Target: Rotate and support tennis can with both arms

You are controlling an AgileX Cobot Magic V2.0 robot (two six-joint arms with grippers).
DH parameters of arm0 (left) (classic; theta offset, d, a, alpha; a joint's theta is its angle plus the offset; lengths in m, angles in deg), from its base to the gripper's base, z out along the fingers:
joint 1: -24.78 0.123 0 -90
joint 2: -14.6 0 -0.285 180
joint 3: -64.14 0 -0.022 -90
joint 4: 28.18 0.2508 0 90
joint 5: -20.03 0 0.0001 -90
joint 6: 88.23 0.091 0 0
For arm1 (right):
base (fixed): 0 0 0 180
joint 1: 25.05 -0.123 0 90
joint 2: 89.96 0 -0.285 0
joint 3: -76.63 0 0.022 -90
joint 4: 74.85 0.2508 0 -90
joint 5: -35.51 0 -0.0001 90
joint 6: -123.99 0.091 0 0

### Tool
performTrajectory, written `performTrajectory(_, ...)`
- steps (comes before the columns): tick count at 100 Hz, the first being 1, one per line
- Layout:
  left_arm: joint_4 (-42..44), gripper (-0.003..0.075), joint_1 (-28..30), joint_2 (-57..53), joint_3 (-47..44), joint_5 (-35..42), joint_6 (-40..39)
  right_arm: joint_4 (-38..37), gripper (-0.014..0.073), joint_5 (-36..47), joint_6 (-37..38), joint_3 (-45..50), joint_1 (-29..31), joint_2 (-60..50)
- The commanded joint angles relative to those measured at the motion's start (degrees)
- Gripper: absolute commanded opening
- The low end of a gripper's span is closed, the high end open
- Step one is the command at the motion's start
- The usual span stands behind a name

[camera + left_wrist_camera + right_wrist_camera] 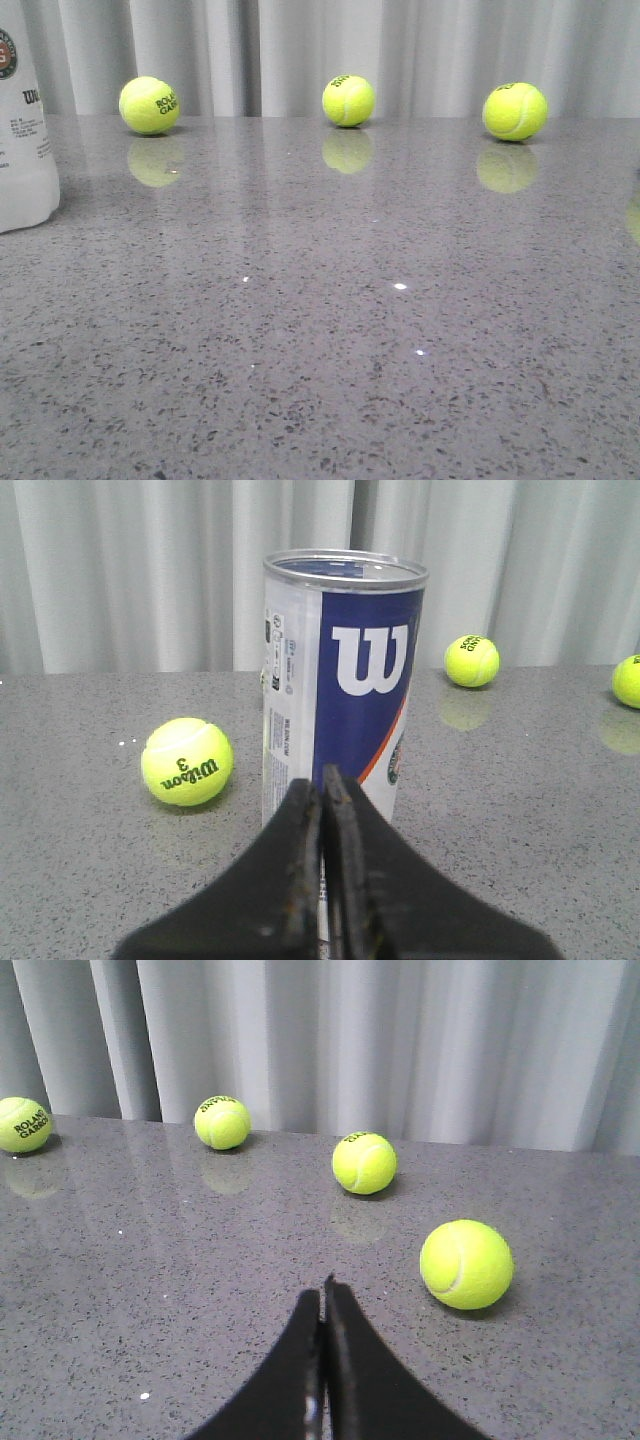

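The grey speckled table [330, 330] runs back to a pale curtain [300, 50], and the tennis can [340, 690] stands upright on it at the far left of the front view, where only its white lower side shows at the edge of the picture. Upright with its silver rim on top, it seems set there as a start, since turning it calls for one arm to grip and the other to steady, and neither touches it yet. The left gripper [322, 780] points straight at the can from just in front, its fingers pressed together on nothing; the right gripper [322, 1295] is likewise clenched and empty, aimed at open table among loose tennis balls [466, 1263], well apart from the can. The front view shows three balls lined along the back edge but no arm at all; the left wrist view alone shows the can's blue panel with the white W and a ball [187, 761] just beside it; the right wrist view shows four balls and no can.
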Motion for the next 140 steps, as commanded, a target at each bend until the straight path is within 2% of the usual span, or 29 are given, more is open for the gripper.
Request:
performTrajectory(1,-0.78,-0.0021,0.10,0.29,1.45,4.42,-0.55,-0.73,-0.0068,5.01,-0.18,-1.40,0.34,0.37)
performTrajectory(25,-0.78,-0.0021,-0.73,0.29,0.89,4.66,-0.55,-0.73,-0.0068,5.01,-0.18,-1.40,0.34,0.37)
performTrajectory(45,3.62,-0.0021,-0.47,-0.04,-0.88,10.60,-0.76,-0.73,-0.0068,5.01,-0.18,-1.40,0.34,0.37)
performTrajectory(51,6.97,-0.0021,-0.47,-0.04,-1.99,12.89,-3.16,-0.73,-0.0068,5.01,-0.18,-1.40,0.34,0.37)
performTrajectory(65,19.11,-0.0021,-0.47,-0.04,-5.37,17.32,-14.90,-0.73,-0.0068,5.01,-0.18,-1.40,0.34,0.37)
performTrajectory(71,20.61,-0.0021,-0.47,-0.15,-6.67,18.01,-17.23,-0.73,-0.0068,5.01,-0.18,-1.40,0.34,0.37)
performTrajectory(86,21.00,-0.0021,-0.34,-2.79,-10.24,17.90,-17.36,-0.73,-0.0068,5.01,-0.18,-1.40,0.34,0.37)
performTrajectory(114,21.78,-0.0021,6.12,-13.02,-17.68,17.71,-17.65,-0.73,-0.0068,5.01,-0.18,-1.40,0.34,0.37)
performTrajectory(128,26.24,-0.0021,7.85,-18.82,-20.29,17.71,-22.07,-0.73,-0.0068,5.01,-0.18,-1.40,0.34,0.37)
performTrajectory(140,26.47,-0.0021,8.80,-21.41,-22.39,18.45,-22.92,-0.73,-0.0068,5.01,-0.18,-1.40,0.34,0.37)
